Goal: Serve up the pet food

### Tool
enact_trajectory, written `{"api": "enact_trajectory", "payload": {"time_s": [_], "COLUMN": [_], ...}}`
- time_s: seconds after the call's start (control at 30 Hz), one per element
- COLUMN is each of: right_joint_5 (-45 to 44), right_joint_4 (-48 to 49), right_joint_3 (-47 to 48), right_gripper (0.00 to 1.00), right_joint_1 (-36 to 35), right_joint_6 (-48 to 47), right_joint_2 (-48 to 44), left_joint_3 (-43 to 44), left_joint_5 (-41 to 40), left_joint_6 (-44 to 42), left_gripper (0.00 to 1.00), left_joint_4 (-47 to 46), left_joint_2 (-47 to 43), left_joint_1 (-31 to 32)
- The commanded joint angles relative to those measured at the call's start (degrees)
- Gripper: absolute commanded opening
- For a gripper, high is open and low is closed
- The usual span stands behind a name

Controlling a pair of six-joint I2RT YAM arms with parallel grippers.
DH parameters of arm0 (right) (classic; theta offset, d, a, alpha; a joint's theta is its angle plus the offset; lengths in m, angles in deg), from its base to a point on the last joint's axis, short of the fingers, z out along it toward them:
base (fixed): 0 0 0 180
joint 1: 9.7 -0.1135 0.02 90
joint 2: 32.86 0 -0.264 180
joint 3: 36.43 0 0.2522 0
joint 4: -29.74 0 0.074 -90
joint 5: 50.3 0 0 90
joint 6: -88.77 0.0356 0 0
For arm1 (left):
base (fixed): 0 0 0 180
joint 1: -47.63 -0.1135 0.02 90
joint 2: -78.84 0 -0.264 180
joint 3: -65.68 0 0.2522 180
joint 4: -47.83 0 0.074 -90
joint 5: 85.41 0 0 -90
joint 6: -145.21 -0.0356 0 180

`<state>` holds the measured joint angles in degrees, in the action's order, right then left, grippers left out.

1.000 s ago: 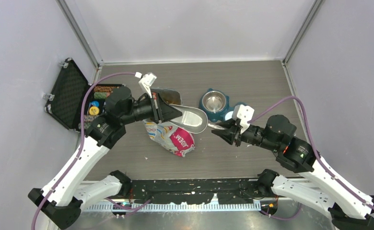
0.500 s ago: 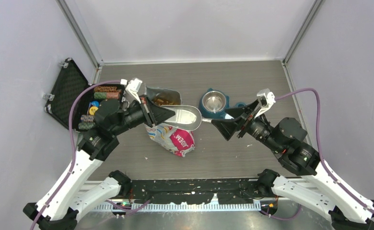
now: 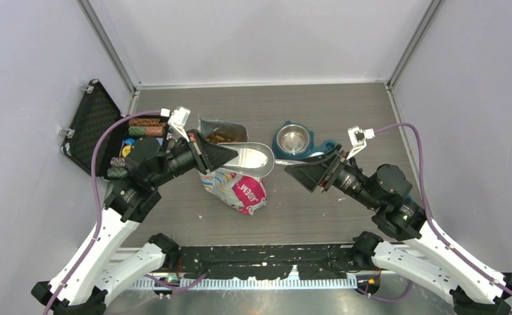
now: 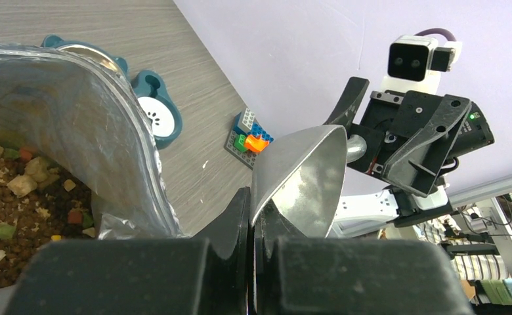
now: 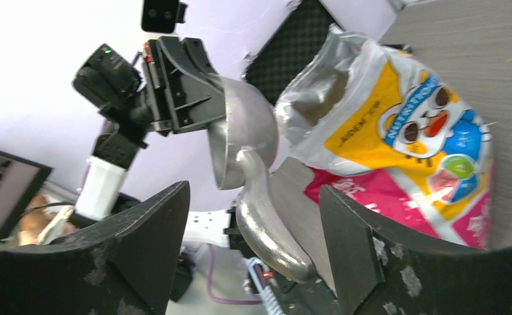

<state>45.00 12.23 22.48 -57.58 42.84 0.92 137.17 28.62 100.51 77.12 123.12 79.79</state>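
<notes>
My left gripper (image 3: 229, 156) is shut on the rim of the metal scoop (image 3: 251, 159), which hangs over the pet food bag (image 3: 235, 186) and looks empty. In the left wrist view the fingers (image 4: 237, 216) pinch the scoop's thin edge (image 4: 304, 177). The bag's open top shows brown pet food (image 3: 223, 137), seen close up in the left wrist view as pet food (image 4: 17, 197). My right gripper (image 3: 293, 172) stands open just right of the scoop. The scoop's handle (image 5: 266, 226) lies between the fingers of my right gripper (image 5: 253, 190), which is not closed on it.
A steel bowl (image 3: 293, 138) sits in a teal holder (image 3: 310, 155) behind the right gripper. An open black case (image 3: 96, 128) with coloured items stands at the far left. A small brick block (image 4: 250, 136) lies on the table near the holder.
My right gripper let go of the scoop's handle and opened, its wrist tilting up. The left arm carried the scoop slightly left and back, towards the bag's opening.
</notes>
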Motion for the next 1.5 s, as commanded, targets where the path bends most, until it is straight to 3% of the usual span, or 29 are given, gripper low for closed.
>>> {"api": "enact_trajectory", "payload": {"time_s": [0.0, 0.17, 0.27, 0.43, 0.53, 0.67, 0.73, 0.77, 1.0, 1.07, 1.1, 1.17, 1.23, 1.33, 1.43, 1.47], "right_joint_5": [4.9, 6.9, 7.1, 7.5, 6.6, 9.3, 10.4, 10.7, 17.2, 18.0, 18.4, 18.1, 16.6, 15.5, 17.5, 17.6], "right_joint_4": [10.0, 11.3, 11.8, 12.4, 12.2, 11.8, 11.5, 11.1, 9.2, 8.5, 8.4, 8.2, 7.6, 7.3, 7.2, 7.5], "right_joint_3": [-0.1, 0.6, 0.7, 0.4, 0.2, 1.0, 1.4, 1.6, 2.7, 3.0, 3.0, 3.0, 2.9, 2.8, 3.4, 3.5], "right_gripper": [0.76, 0.69, 0.53, 0.45, 0.30, 0.21, 0.07, 0.05, 0.05, 0.10, 0.18, 0.20, 0.18, 0.06, 0.05, 0.05], "right_joint_1": [0.2, 0.2, 0.3, 0.4, 0.3, 0.3, 0.3, 0.3, 0.3, 0.3, 0.3, 0.3, 0.3, 0.4, 0.4, 0.4], "right_joint_6": [6.2, 5.8, 5.9, 6.3, 6.4, 5.8, 5.5, 5.3, 3.0, 2.4, 2.1, 1.9, 1.4, 0.5, -0.4, -0.3], "right_joint_2": [1.1, 2.3, 2.8, 2.4, 2.0, 2.6, 3.0, 3.2, 4.2, 4.1, 4.1, 3.5, 2.8, 1.9, 2.2, 2.4], "left_joint_3": [0.2, 0.7, 1.1, 0.9, 1.3, 2.3, 3.2, 3.7, 7.1, 7.4, 7.5, 7.8, 7.7, 7.7, 8.3, 8.5], "left_joint_5": [1.0, 1.4, 0.8, 0.6, 1.6, 1.1, 1.0, 1.1, 0.7, 0.7, 0.5, 0.4, 0.6, 0.5, 0.2, 0.5], "left_joint_6": [1.4, 1.2, 0.9, 0.6, 0.3, -0.2, -0.6, -1.0, -3.2, -3.6, -3.7, -4.0, -4.0, -4.1, -4.7, -5.1], "left_gripper": [0.00, 0.00, 0.00, 0.00, 0.00, 0.00, 0.00, 0.00, 0.00, 0.00, 0.00, 0.00, 0.00, 0.00, 0.00, 0.06], "left_joint_4": [-6.5, -6.5, -5.6, -6.3, -5.8, -4.5, -3.7, -3.3, 0.0, 0.3, 0.6, 1.1, 1.0, 1.1, 2.0, 2.5], "left_joint_2": [-1.0, -0.3, -0.3, -0.4, 0.0, 1.0, 1.9, 2.3, 5.7, 6.2, 6.4, 6.7, 6.8, 6.8, 7.2, 7.4], "left_joint_1": [-0.3, -0.3, -0.3, -0.3, -0.3, -0.3, -0.3, -0.3, -0.3, -0.3, -0.3, -0.3, -0.3, -0.3, -0.3, -0.3]}}
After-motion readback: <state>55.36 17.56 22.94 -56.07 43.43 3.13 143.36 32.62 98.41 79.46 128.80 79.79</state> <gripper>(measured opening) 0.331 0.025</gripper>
